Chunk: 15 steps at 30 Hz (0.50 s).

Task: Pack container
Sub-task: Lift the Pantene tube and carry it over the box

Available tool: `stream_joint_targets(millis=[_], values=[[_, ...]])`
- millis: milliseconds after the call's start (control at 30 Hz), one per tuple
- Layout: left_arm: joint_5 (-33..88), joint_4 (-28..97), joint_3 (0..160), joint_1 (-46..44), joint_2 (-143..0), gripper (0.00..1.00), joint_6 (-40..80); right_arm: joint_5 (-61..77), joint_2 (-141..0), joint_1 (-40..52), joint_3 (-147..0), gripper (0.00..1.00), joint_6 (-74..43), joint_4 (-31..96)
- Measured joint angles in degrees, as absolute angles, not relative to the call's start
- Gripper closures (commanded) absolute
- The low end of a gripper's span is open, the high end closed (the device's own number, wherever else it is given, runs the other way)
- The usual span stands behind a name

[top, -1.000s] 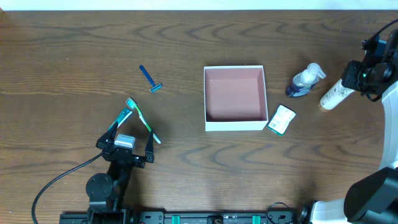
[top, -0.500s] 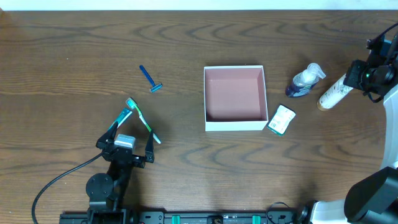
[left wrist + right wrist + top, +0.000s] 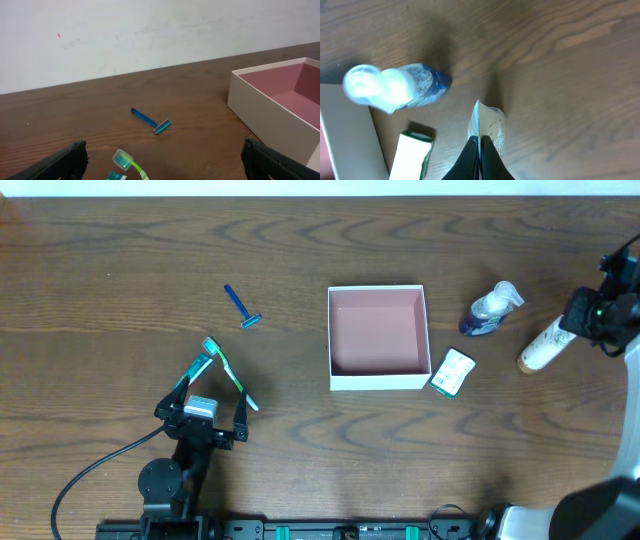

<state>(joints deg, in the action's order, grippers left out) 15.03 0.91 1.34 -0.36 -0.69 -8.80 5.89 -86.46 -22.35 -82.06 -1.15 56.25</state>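
Pink-lined container (image 3: pixel 380 381) sits mid-tabletop (image 3: pixel 120 250), open wood on its left; a carton (image 3: pixel 453 372) just beside its right corner, a bottle (image 3: pixel 490 310) near. Left wrist: left jaws spread wide, empty, razor (image 3: pixel 150 120) ahead. Right wrist: right jaws pinched on a tube (image 3: pixel 490 132).

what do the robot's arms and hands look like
Both hands are black with slim fingers. The left hand has a silver block behind it and a black cable trailing from its base. The right hand shows a small green light; its arm has white casing.
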Motion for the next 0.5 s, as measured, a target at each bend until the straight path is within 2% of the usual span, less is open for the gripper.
stream_joint_targets(millis=[300,500], values=[[15.0,0.9,1.3,-0.4,-0.7,0.02,-8.8,9.2,-76.9,-21.8,-83.6,0.99,-1.9,66.8],[15.0,0.9,1.3,-0.4,-0.7,0.02,-8.8,14.7,-74.0,-15.6,-83.6,0.99,-0.8,71.5]])
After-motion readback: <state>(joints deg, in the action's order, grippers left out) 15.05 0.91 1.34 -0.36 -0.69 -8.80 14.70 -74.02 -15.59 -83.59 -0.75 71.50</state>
